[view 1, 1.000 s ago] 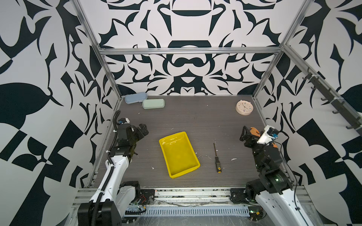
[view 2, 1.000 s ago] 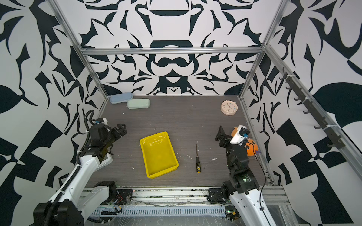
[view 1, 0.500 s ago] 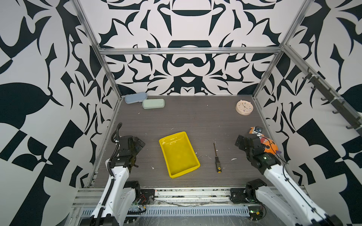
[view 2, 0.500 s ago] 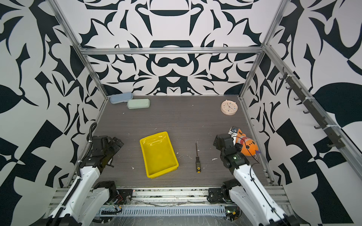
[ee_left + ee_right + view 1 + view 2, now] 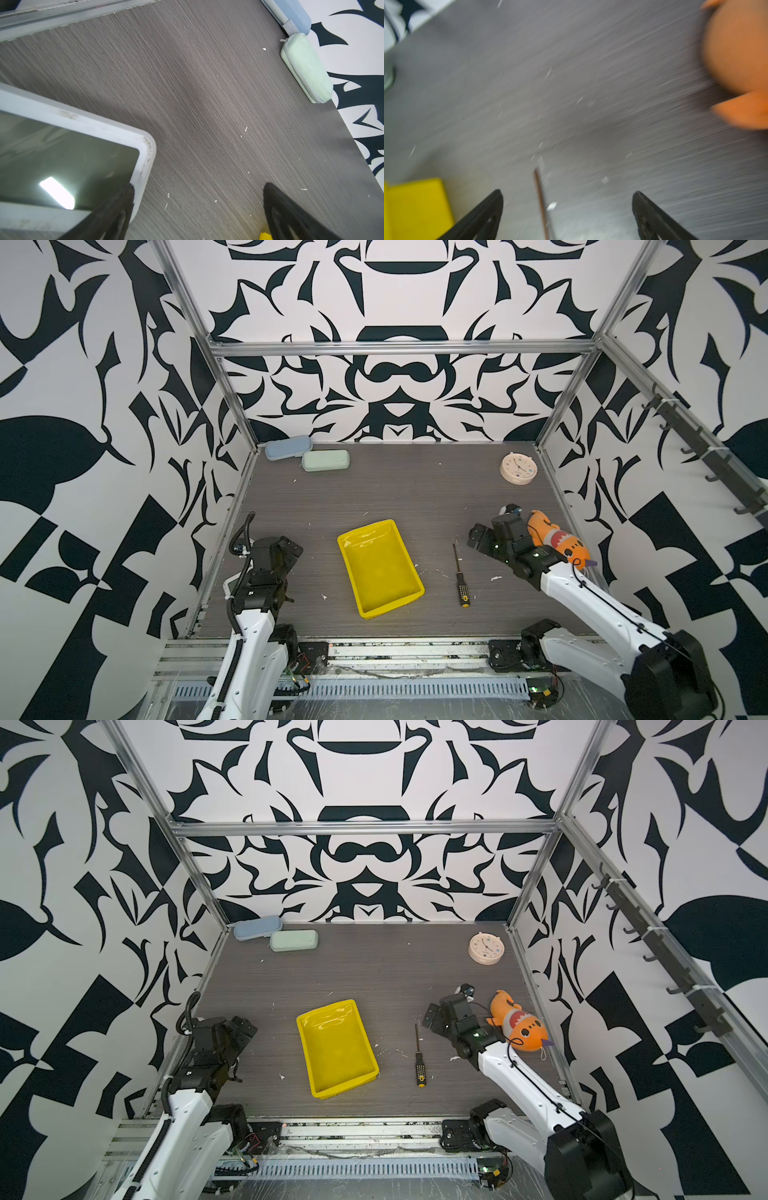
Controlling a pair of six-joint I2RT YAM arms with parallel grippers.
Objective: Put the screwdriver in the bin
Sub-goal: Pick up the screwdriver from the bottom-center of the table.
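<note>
The screwdriver (image 5: 460, 576) is seen lying flat on the surface (image 5: 415, 497), near the bin (image 5: 380, 568) but outside it, so no step is judged done. The bin is seen to be empty. The right fingers (image 5: 483, 216) are spread wide and empty near the shaft's tip, the left fingers (image 5: 116, 212) likewise spread and empty; grasping, carrying and release are left.

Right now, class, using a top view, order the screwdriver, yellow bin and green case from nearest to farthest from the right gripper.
1. The screwdriver, beside the right gripper.
2. The bin, mid-table.
3. The green case, far back, left side.
</note>
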